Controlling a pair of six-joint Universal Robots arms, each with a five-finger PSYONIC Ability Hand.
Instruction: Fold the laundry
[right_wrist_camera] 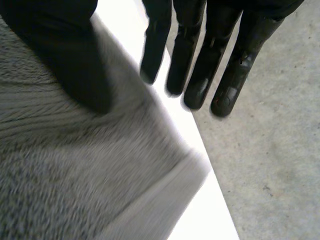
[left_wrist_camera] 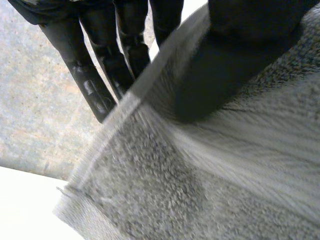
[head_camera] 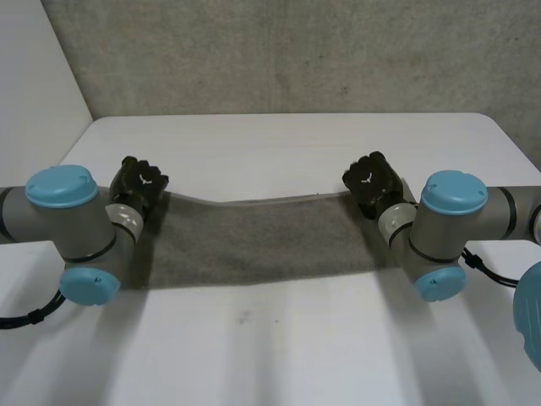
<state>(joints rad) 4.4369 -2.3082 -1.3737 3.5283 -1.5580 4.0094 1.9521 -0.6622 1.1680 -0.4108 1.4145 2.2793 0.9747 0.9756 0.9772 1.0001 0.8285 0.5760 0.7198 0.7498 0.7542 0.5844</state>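
Observation:
A grey towel (head_camera: 254, 241) lies as a long folded strip across the table, and its far edge rises at both ends toward my hands. My left hand (head_camera: 139, 182) is at the towel's far left corner. There its thumb (left_wrist_camera: 220, 65) lies on the towel (left_wrist_camera: 200, 180), straight fingers (left_wrist_camera: 95, 90) run behind the edge, and the cloth sits pinched between them. At the far right corner is my right hand (head_camera: 372, 182). Its fingers (right_wrist_camera: 200, 85) are straight and apart from the towel (right_wrist_camera: 75, 170), with its thumb (right_wrist_camera: 65, 55) over the cloth.
The white table (head_camera: 287, 144) stretches beyond the towel to a grey wall (head_camera: 296, 51). My two arms (head_camera: 68, 224) flank the strip at the near side.

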